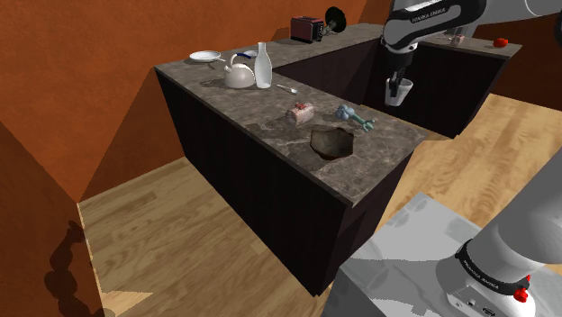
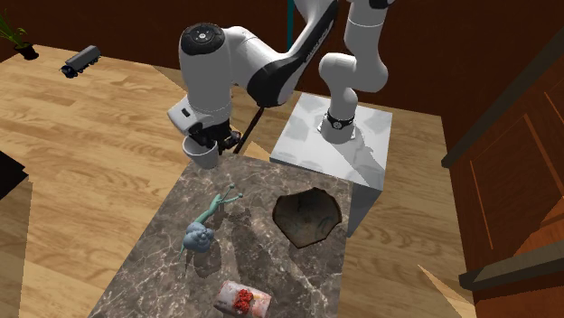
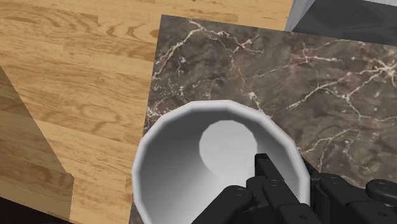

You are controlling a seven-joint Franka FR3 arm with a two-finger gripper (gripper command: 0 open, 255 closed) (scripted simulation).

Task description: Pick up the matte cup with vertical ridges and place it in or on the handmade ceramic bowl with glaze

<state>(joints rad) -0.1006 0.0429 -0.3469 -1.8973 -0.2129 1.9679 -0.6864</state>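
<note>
Gripper clasps cup (wrist view: smooth interior).

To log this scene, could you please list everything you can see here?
Counter: one, dark marbled, U-shaped, middle of the shoulder view.
Bowl: one, dark brown, counter's near end.
Cup: one, white, in the air by the counter's edge.
Cake slice: one, pale pink with red topping, beside the bowl.
Figurine: one, blue-green, beside the cake slice.
Kettle: one, white, counter's far end.
Bottle: one, white, next to the kettle.
Spoon: one, grey, by the bottle.
Plate: one, white, counter's far corner.
Toaster: one, red and black, at the counter's back.
Toy truck: one, dark, wooden floor.
Stand: one, grey, under the arm.
Arm: one, white, on the stand.
End effector: one, black, shut on the cup.
</note>
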